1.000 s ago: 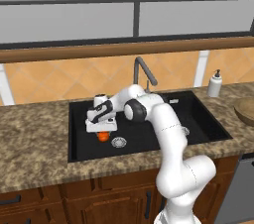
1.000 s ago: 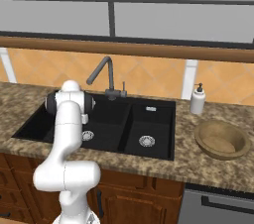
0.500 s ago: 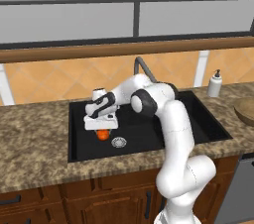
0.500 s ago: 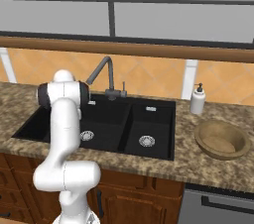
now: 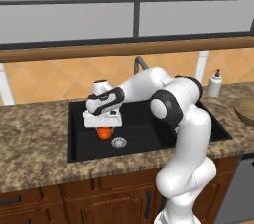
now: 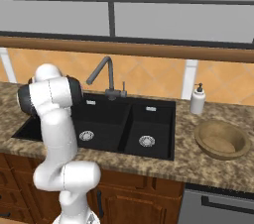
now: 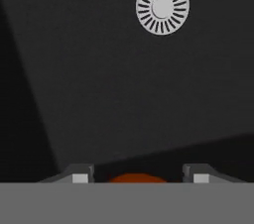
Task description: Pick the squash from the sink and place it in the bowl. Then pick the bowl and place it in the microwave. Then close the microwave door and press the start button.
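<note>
The small orange-red rounded squash [image 5: 103, 133] is held in the gripper, lifted above the floor of the left basin of the black two-basin sink [image 5: 79, 144], just beside the round silver drain [image 5: 118, 142]; its shape is too compact to give a long axis or heading. The gripper [image 5: 102, 128] stands directly over it, jaws holding it on either side. The round tan-brown wooden bowl [image 6: 222, 140] sits on the granite table right of the sink.

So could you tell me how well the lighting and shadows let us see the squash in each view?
Left base view: even light, the squash stands out bright orange against the black sink, under the gripper. Hand view: dim, a darker shadow band along the basin floor, just a sliver of orange between the fingertips; the drain reads crisply.
</note>
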